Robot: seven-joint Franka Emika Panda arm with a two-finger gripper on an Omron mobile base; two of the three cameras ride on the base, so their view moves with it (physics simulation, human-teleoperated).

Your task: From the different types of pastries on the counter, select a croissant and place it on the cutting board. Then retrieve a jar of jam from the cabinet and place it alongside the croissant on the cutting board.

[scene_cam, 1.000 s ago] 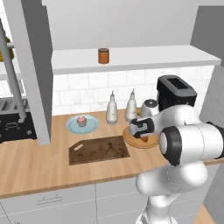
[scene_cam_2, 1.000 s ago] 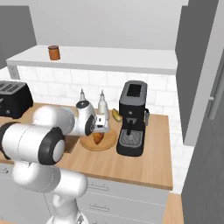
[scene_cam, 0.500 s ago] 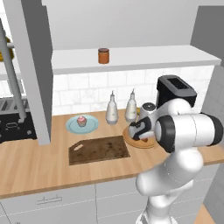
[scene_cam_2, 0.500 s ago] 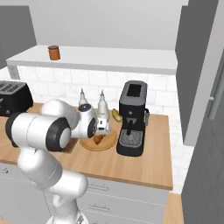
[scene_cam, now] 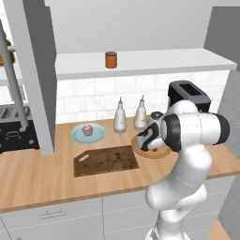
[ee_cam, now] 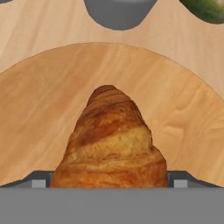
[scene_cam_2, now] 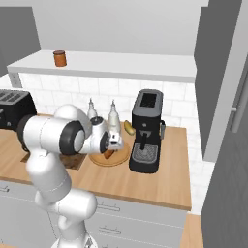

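A: Golden-brown croissant (ee_cam: pixel 111 144) sits on the round wooden plate (ee_cam: pixel 39 109); claw (scene_cam_2: pixel 112 143) straddles it, jaws apart!

B: Grasp in hand; next, squeeze, lift, carry to the cutting board (scene_cam: pixel 106 160).

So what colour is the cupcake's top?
Pink. The cupcake sits on a pale blue plate, seen best in the left base view.

Flaky croissant (ee_cam: pixel 111 140); smooth wooden plate (ee_cam: pixel 39 109).
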